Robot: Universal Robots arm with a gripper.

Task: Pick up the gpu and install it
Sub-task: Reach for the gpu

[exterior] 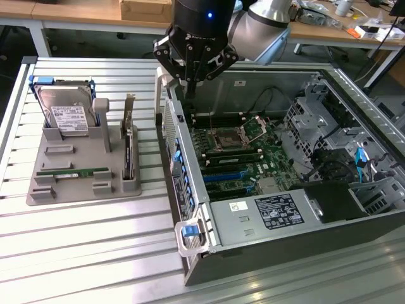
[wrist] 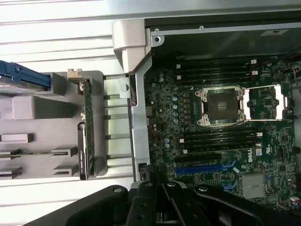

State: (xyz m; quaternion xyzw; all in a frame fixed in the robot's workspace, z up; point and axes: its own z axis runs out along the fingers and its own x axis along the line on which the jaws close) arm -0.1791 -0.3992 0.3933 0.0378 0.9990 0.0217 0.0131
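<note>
Slatted metal table [exterior: 95, 253] carries everything. On the exterior view's right lies an open computer case [exterior: 253, 250], its green circuit board [exterior: 253, 158] facing up with an empty processor socket [exterior: 235, 136] towards the far side. On the exterior view's left, just beside the case, sits a grey holder tray [exterior: 69, 183]. A silver hard drive [exterior: 66, 114] leans at the tray's far end. The gpu [exterior: 128, 149] stands on its edge in a slot along the tray's right side, its metal bracket at the far end. A thin green memory stick [exterior: 73, 172] stands on its long edge near the tray's near edge. The black gripper [exterior: 190, 88] hangs over the far end of the case's left wall, fingers together and empty, apart from the gpu.
</note>
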